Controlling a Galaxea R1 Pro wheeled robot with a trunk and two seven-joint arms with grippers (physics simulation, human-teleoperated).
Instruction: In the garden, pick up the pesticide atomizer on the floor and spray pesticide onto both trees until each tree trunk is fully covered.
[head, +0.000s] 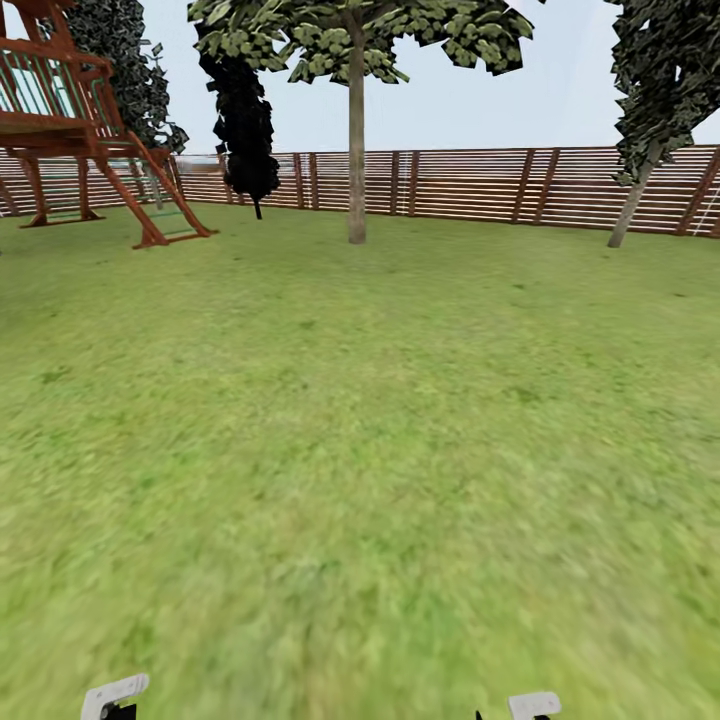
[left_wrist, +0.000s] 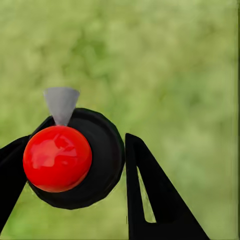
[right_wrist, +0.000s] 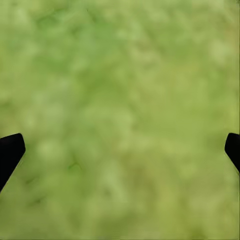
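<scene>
Pickup looks done to us: our left hand (left_wrist: 75, 165) is clamped on the pesticide atomizer (left_wrist: 75, 157), its black fingers (left_wrist: 155, 195) pressed against the round black body, with a red ball top and a grey cone nozzle showing in the left wrist view. Our right hand (right_wrist: 120, 150) carries nothing, its finger tips spread wide over blurred grass. Spraying is all still ahead, as we judge it; we see no pale specks on any bark. One tree with a straight pale trunk (head: 356, 150) stands well ahead near the wooden slat fence (head: 470, 185), and a second tree with a leaning trunk (head: 632, 200) rises off to the right by the same fence. Open lawn (head: 360, 450) lies between us and both, with nothing blocking the way. A dark narrow tree (head: 245, 120) and a wooden playhouse (head: 70, 110) stand to the left, clear of the path
</scene>
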